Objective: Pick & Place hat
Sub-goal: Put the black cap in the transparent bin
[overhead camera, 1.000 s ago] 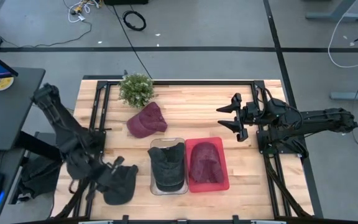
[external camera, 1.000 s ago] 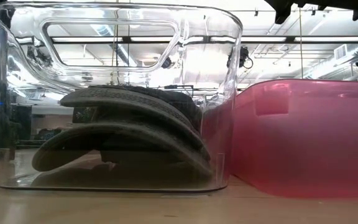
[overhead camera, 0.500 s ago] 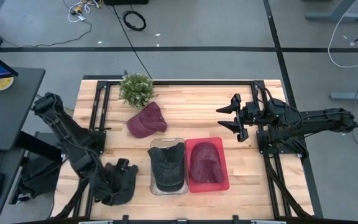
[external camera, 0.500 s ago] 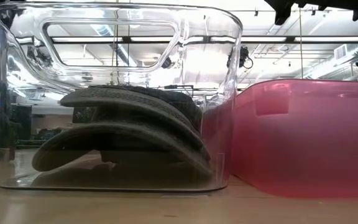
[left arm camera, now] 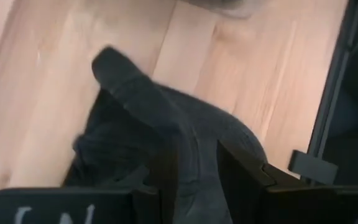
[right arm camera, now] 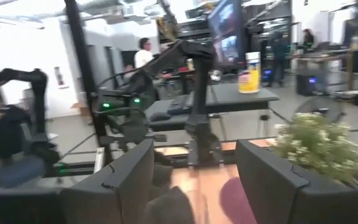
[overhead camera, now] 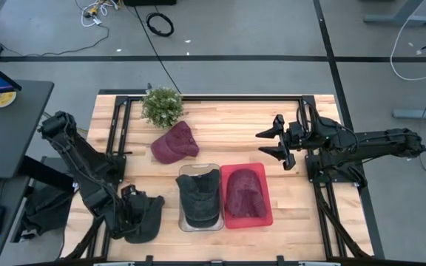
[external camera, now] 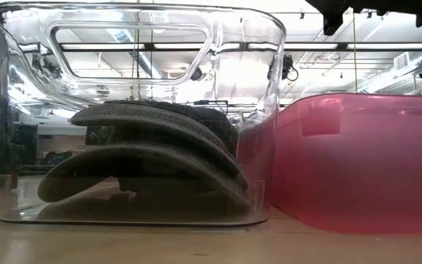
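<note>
A dark grey hat [overhead camera: 145, 219] lies on the table near its near left corner. My left gripper [overhead camera: 128, 207] is down over it, part open and not yet shut on the cloth. A maroon hat [overhead camera: 174, 142] lies flat on the table farther back. A clear bin [overhead camera: 200, 198] holds grey hats [external camera: 145, 158], and a red bin [overhead camera: 245, 194] beside it holds a maroon hat. My right gripper [overhead camera: 272, 144] hovers open over the table's right half, touching nothing. My left gripper holds its two fingers apart over the dark grey hat [left arm camera: 194, 186], pinching nothing yet. It comes from above, slanting down from the table's left. The hat lies slack on the table.
A small potted plant [overhead camera: 162, 106] stands at the far edge, left of centre. Black frame rails [overhead camera: 117, 140] run along both table sides. The two bins sit side by side at the near middle, the red bin [external camera: 357, 161] on the right. People and desks show in the room behind.
My left gripper has come down over the dark grey hat and shifted a little toward the table's far side. The hat has kept its shape beneath it. My right arm has kept still.
</note>
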